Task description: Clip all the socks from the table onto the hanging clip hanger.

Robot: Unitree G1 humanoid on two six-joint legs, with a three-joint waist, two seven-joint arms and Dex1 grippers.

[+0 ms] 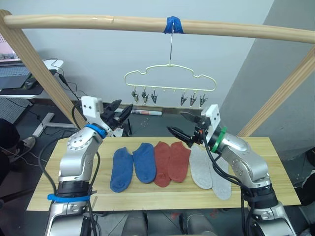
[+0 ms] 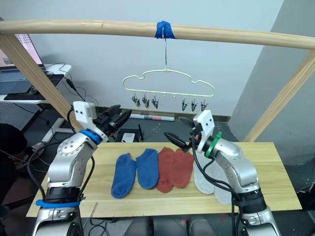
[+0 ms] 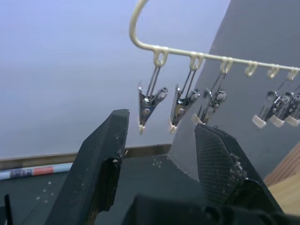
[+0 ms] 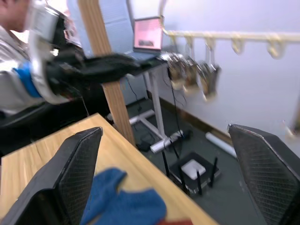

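A long, light wooden table (image 1: 275, 162) with visible plank grain runs across the scene from left to right. Six socks lie flat on it in a row near its middle, toes toward the near edge. At the left are the two blue socks (image 1: 133, 166), side by side and touching. Next come the two red socks (image 1: 170, 162), overlapping each other slightly. At the right are the two light grey socks (image 1: 209, 169), also overlapping, the right one reaching nearest to the near edge.
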